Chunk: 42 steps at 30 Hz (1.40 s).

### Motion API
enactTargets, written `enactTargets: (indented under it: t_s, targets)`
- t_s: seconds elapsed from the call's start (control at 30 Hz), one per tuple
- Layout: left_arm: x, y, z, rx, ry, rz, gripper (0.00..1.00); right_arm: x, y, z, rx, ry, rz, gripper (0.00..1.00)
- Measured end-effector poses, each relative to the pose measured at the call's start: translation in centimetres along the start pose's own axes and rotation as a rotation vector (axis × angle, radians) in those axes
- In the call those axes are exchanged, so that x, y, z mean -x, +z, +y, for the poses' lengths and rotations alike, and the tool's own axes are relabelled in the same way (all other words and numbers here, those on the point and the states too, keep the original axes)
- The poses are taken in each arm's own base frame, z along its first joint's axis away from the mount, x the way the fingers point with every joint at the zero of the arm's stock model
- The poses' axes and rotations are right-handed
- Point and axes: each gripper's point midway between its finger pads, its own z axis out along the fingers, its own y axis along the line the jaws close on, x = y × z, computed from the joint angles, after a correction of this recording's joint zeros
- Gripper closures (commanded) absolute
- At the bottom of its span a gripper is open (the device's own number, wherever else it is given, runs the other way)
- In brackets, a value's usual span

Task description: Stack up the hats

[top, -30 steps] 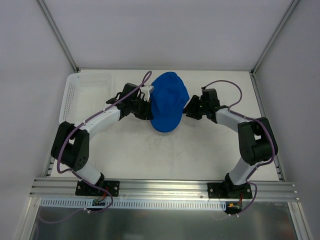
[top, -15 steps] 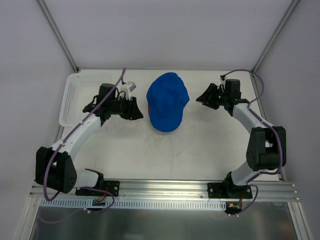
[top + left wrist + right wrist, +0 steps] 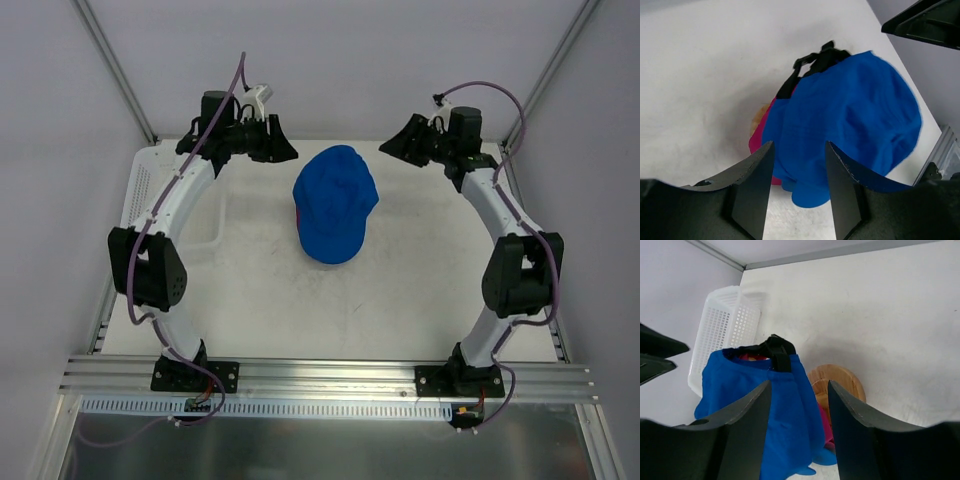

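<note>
The blue hat (image 3: 335,205) lies crown-up at the centre of the counter (image 3: 420,290). Its long axis runs from the far side to the near side, leaning slightly left at the near end. The brim points toward the arm bases, and the black rear strap (image 3: 779,352) sits at the far end. The blue hat rests on a pink hat (image 3: 759,144), which shows only as a sliver along one edge. The stack sits on a round wooden disc (image 3: 840,382) that projects from beneath it. The left gripper (image 3: 282,150) is raised near the far left of the counter. Its jaws are parted about halfway, released, grasping and touching nothing. The right gripper (image 3: 392,146) is raised near the far right with its jaws likewise parted and empty. Both grippers face inward toward the stack and stand well apart from it. The counter is matte white with faint scuffing. A white slatted basket (image 3: 722,325) stands at its far left corner. Plain pale grey walls with metal corner posts (image 3: 115,70) enclose the cell, and an aluminium rail (image 3: 330,375) carries the arm bases along the near edge.
</note>
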Motion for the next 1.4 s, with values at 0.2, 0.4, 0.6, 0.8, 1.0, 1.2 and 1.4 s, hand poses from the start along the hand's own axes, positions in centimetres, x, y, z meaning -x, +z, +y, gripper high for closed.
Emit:
enactTargets:
  t_s: [0.2, 0.4, 0.6, 0.8, 1.0, 1.2, 1.4]
  targets:
    - [-3.0, 4.6, 3.4, -0.009, -0.146, 0.115, 0.52, -3.3, 4.0, -1.8, 0.011, 0.065, 0.109, 0.45]
    - [-2.4, 6.0, 2.9, -0.081, -0.177, 0.125, 0.48, -6.6, 6.0, -1.2, 0.050, 0.085, 0.198, 0.44]
    - [-2.6, 6.2, 1.1, -0.151, -0.172, 0.143, 0.49, -6.7, 6.4, -0.1, 0.089, 0.061, 0.193, 0.54]
    - [-4.3, 6.7, 0.6, -0.176, -0.188, 0.178, 0.65, -6.3, 6.4, -0.1, 0.094, 0.048, 0.181, 0.77]
    - [-4.9, 7.2, 1.0, -0.159, -0.172, 0.174, 0.91, -6.6, 6.9, -0.7, 0.083, 0.048, 0.185, 0.95]
    - [-6.0, 7.8, 1.8, -0.106, -0.175, 0.187, 1.00, -6.7, 8.0, -1.8, 0.067, 0.034, 0.187, 1.00]
    - [-6.6, 8.5, 3.1, -0.062, -0.187, 0.189, 1.00, -6.6, 8.9, -3.1, 0.046, 0.007, 0.182, 0.99]
